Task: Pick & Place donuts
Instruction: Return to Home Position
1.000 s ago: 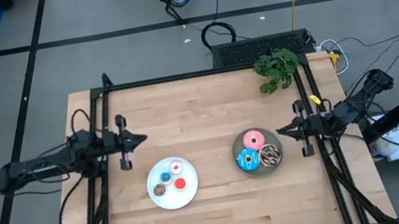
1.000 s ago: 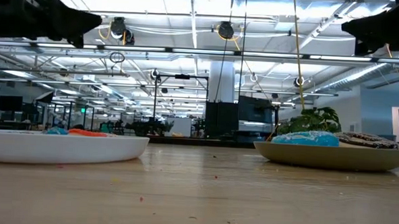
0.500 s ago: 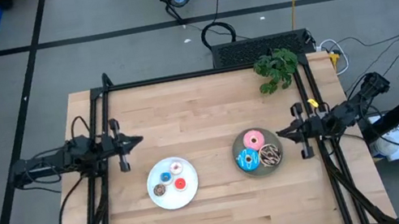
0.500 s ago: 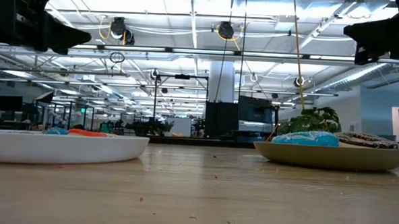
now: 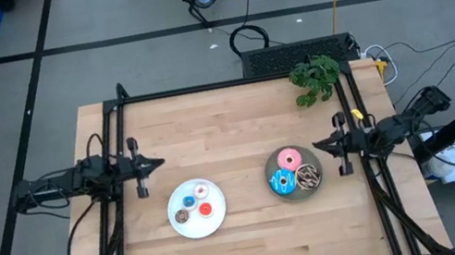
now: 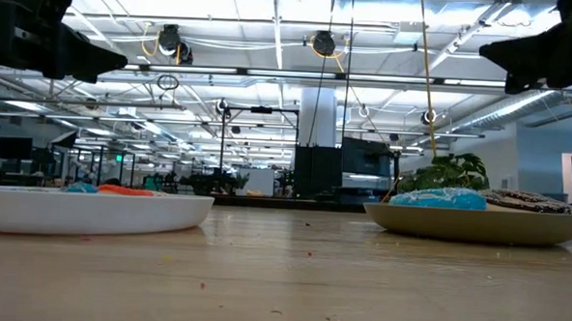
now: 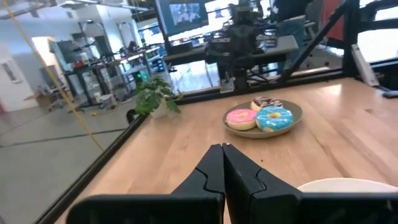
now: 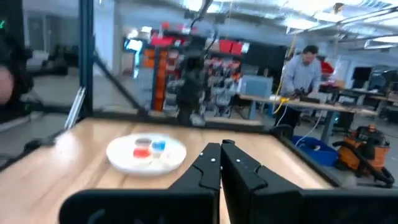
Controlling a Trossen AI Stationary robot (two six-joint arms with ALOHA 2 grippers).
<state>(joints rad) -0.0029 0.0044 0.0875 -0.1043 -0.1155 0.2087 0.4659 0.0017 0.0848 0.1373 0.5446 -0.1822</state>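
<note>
Left gripper point(image 5: 159, 163), clenched and empty, level above the desk's point(image 5: 226, 118) left edge, tip turned inward, arm stretched out behind it past the desk's side. Right gripper point(image 5: 316, 146), likewise clenched on nothing, above the right edge, tip inward, just beside the grey plate point(image 5: 312, 158) as seen from above. Both clear of the wood in the low view, as dark shapes at the upper corners.

Toward the front, left of centre: white plate point(image 5: 200, 229) with four tiny donuts, whitish-pink point(image 5: 202, 190), tiny blue point(image 5: 189, 200), tiny brown point(image 5: 183, 216) and red point(image 5: 206, 210). To its right, grey plate with pink donut point(image 5: 288, 159) at the back, blue donut point(image 5: 281, 183) front left, brown donut point(image 5: 308, 175) front right, packed close. At the back right corner, plant point(image 5: 315, 77).

All seven donuts together only from above. Low view: plates edge-on, with just the blue and brown tops over the grey rim, red and blue slivers over the white rim, pink hidden. Left wrist view: shut fingers point(image 7: 239, 171), then the grey plate's three donuts from the side, right arm behind them. Right wrist view: white plate, tiny ones blurred, and far off in the room a person point(image 8: 303, 68) at a bench.
</note>
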